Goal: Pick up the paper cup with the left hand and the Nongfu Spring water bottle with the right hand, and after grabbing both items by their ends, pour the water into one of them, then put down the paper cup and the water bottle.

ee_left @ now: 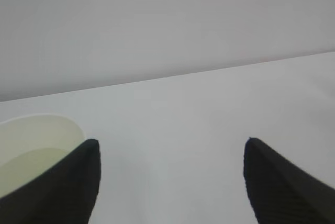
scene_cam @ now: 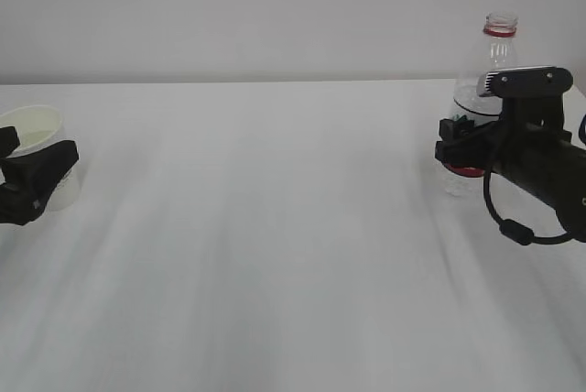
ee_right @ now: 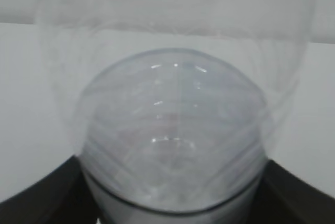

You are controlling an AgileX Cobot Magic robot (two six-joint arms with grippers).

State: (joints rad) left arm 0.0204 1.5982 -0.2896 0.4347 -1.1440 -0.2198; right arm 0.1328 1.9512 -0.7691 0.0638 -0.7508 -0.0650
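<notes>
Now the right hand is grasping the Nongfu Spring water bottle, which is standing upright at three o'clock. At nine o'clock the left hand is standing released, its jaws wide, just beside the paper cup.

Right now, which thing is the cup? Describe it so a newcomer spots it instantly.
Look at the far left edge of the white table. The cup stands there, with the left gripper just beside it. It is short, white and open-topped, unlike the tall clear bottle at the far right.
</notes>
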